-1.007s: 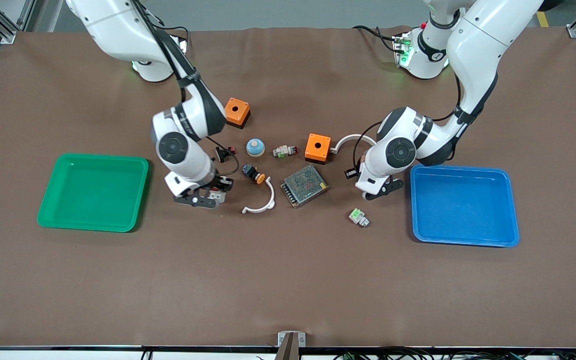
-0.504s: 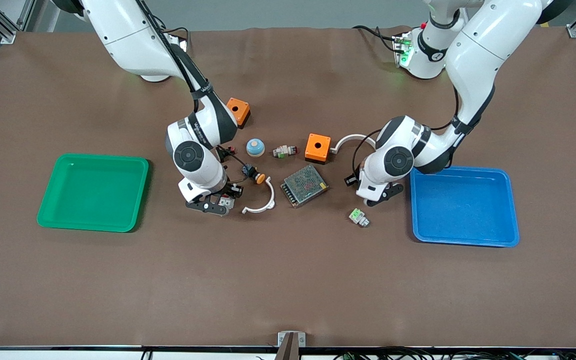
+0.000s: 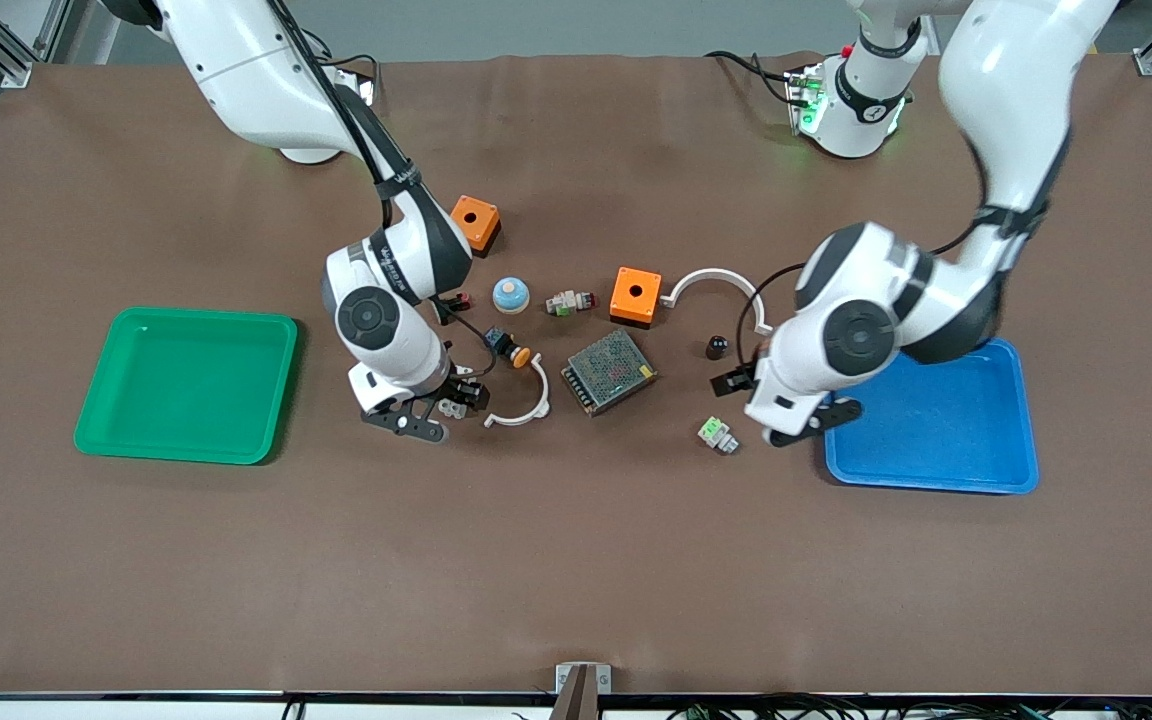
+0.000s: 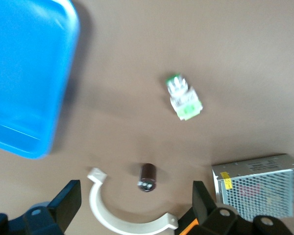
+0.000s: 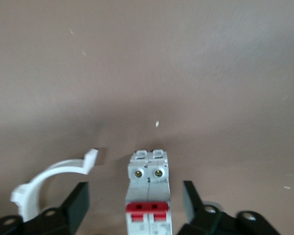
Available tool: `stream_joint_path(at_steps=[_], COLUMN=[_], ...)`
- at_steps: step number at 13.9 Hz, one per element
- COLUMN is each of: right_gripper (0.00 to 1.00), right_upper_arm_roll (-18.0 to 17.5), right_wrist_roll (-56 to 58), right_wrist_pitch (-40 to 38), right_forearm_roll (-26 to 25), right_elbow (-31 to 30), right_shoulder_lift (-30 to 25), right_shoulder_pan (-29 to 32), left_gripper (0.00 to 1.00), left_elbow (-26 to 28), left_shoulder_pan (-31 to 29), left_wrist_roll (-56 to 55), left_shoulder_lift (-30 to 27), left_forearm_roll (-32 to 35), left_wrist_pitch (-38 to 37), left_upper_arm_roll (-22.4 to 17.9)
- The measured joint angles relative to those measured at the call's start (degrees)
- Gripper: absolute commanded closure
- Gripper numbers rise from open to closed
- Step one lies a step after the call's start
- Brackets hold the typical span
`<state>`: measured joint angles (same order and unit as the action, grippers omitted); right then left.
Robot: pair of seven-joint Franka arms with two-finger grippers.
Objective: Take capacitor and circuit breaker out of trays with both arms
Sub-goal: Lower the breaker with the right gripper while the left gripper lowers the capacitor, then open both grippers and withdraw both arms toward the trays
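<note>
White-grey rectangular breaker (image 5: 148, 196) with its red switch patch lies on the brown table mat (image 3: 576, 560) between the spread black fingers (image 5: 73, 205) of the right gripper (image 3: 426, 412); the jaws stand wide open on either side and do not touch it. Beside it lies a white curved plastic clip (image 3: 521, 400). The tiny black stubby capacitor (image 3: 716, 347) stands on the mat, within the arc of a second white curved clip (image 3: 716, 285) and between the metal mesh box (image 3: 608, 372) and the blue plastic tray (image 3: 936, 420). The left gripper (image 3: 801, 425) hovers beside the blue tray's edge, jaws wide open and empty. A small white part with a green top (image 3: 717, 434) lies just beside that gripper.
</note>
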<state>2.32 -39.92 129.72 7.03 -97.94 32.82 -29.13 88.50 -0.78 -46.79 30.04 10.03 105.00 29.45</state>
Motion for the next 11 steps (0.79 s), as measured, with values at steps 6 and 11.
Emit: stream_joint_path(at_steps=[6,11], right_gripper=[0.00,0.00], right_upper_arm_roll=[0.77,0.88], right_wrist_roll=[20.40,34.89], right_wrist_pitch=[-23.88,-33.37], right_forearm_roll=[-0.40,-3.35], right_elbow=[15.12,15.10], right_shoulder_lift=[-3.29,-9.44], right_shoulder_pan=[13.17,22.80], left_gripper=[0.00,0.00], left_elbow=[-7.80,-8.38], left_shoulder_pan=[-6.81,-14.00], left_wrist_roll=[15.73,35.52], left_shoulder_lift=[-5.56,-16.07], left_forearm_roll=[7.72,3.84], left_wrist_pitch=[-7.55,-13.93], left_upper_arm_roll=[-0.15,-0.45])
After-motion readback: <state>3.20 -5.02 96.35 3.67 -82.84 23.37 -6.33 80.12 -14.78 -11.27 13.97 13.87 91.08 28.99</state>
